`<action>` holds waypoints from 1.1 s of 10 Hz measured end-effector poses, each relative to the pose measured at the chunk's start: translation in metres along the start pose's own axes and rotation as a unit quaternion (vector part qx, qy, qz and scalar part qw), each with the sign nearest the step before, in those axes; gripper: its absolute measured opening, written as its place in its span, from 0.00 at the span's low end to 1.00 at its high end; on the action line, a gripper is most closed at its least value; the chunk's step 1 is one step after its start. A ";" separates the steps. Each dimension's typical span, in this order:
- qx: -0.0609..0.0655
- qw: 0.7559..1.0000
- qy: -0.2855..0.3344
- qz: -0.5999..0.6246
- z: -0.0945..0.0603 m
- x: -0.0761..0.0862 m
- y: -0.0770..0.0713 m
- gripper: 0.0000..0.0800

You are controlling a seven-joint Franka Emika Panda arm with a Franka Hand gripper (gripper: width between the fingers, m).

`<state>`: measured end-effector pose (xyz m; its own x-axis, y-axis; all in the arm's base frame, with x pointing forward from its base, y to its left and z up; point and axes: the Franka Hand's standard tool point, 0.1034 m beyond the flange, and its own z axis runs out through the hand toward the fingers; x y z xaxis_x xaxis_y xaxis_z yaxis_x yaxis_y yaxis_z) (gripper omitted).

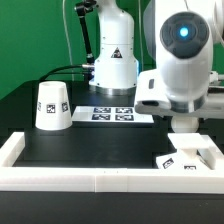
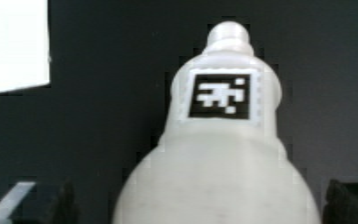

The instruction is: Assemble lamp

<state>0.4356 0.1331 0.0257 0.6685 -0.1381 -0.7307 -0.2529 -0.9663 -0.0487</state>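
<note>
The bulb (image 2: 220, 150) fills the wrist view: a white ball head with a tagged stem pointing away from the camera. My gripper (image 2: 194, 205) is open and straddles the ball head. A dark finger (image 2: 34, 203) stands apart from it on one side and the other finger (image 2: 346, 200) is close on the other. In the exterior view the gripper (image 1: 184, 126) is low at the right, just behind the flat square base (image 1: 190, 155), and the bulb shows just under the gripper. The cup-like shade (image 1: 52, 105) stands at the exterior view's left.
The marker board (image 1: 112, 113) lies at the back middle in front of the robot's pedestal. A low white wall (image 1: 90, 178) runs along the front and up both sides of the black table.
</note>
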 end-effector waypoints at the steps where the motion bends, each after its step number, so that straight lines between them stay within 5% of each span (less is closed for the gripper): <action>1: 0.001 1.000 0.010 -0.001 -0.002 0.004 -0.003 0.87; 9: -0.002 1.000 0.007 0.010 0.017 0.006 -0.002 0.87; 10: -0.003 1.000 0.007 0.014 0.018 0.006 -0.003 0.72; 11: -0.003 1.000 0.007 0.015 0.018 0.006 -0.003 0.72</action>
<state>0.4280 0.1395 0.0096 0.6707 -0.1703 -0.7219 -0.2693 -0.9628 -0.0231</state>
